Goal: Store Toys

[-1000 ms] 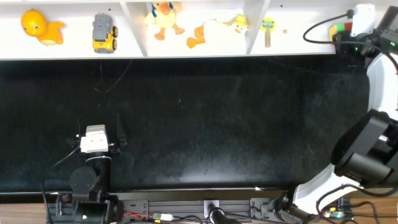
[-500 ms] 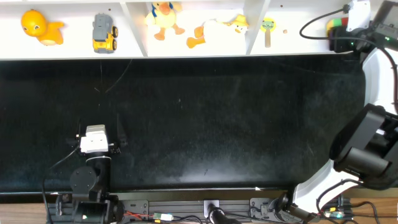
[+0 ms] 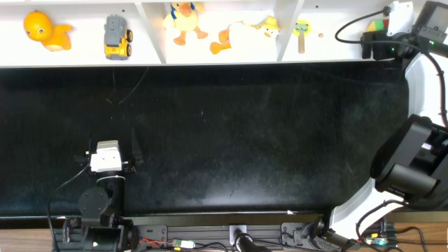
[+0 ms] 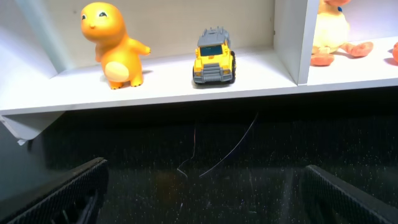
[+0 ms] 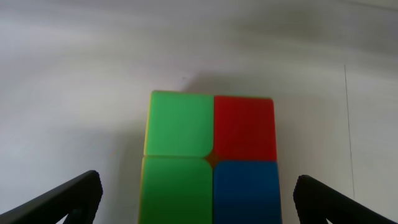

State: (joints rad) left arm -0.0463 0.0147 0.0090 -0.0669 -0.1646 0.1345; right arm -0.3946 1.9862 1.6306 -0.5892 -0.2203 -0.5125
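The black bench (image 3: 245,140) gives wide passage from its near edge to the white shelf (image 3: 224,61) along its far edge. Upright dividers (image 3: 152,28) wall off the shelf's bays. In the left bay, an orange figure (image 4: 112,43) and a toy truck (image 4: 214,56) stand well apart, with room between them. 2 plush ducks (image 3: 184,21) crowd the middle bay. At the far right corner, a coloured cube (image 5: 211,162) fronts the right gripper (image 5: 198,208), with a gap on each side.

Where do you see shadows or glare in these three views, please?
Top view: the white shelf is brightly lit, and the black table mat shows a faint pale sheen. Left wrist view: the orange plastic toy figure and yellow toy truck cast small soft shadows at their bases. Right wrist view: the multicoloured puzzle cube throws a soft grey shadow beside it.
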